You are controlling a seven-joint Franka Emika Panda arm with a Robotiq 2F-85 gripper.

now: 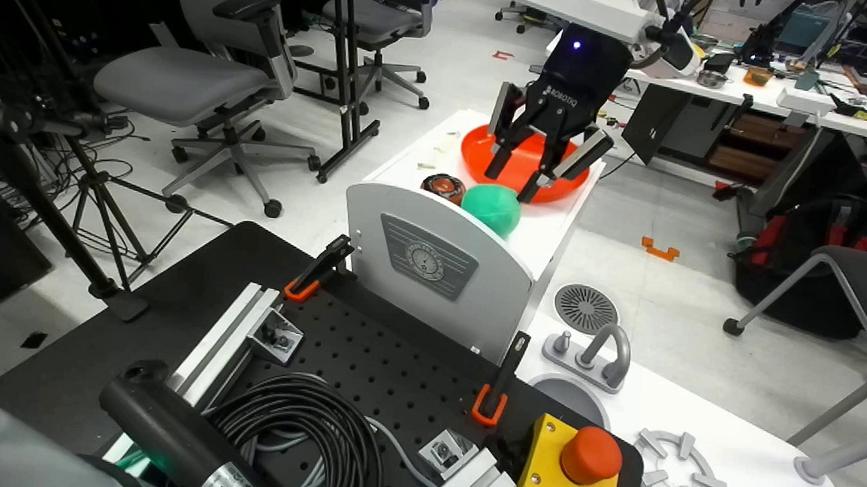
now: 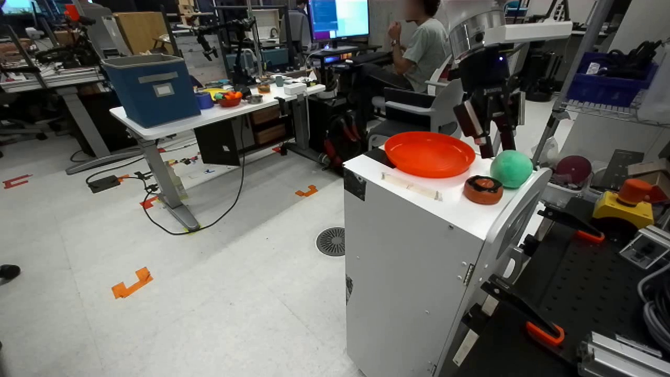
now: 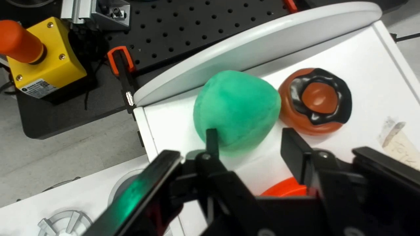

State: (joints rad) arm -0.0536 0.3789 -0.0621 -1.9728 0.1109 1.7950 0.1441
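My gripper is open, jaws well apart with nothing held between them. It points down over the white top of a toy kitchen unit. Nearest to it is a soft-looking green ball; one fingertip overlaps the ball's edge in the wrist view, and contact cannot be told. Close beside the ball sits a brown-orange, doughnut-shaped toy with a black wavy ring. A round red-orange dish lies on the same top, partly hidden behind the gripper in an exterior view and mostly covered by it in the wrist view.
A curved grey panel rises along one end of the white top, just past the ball. Beyond it is a black perforated board with orange-tipped clamps and a yellow box with a red button. A toy faucet stands lower down.
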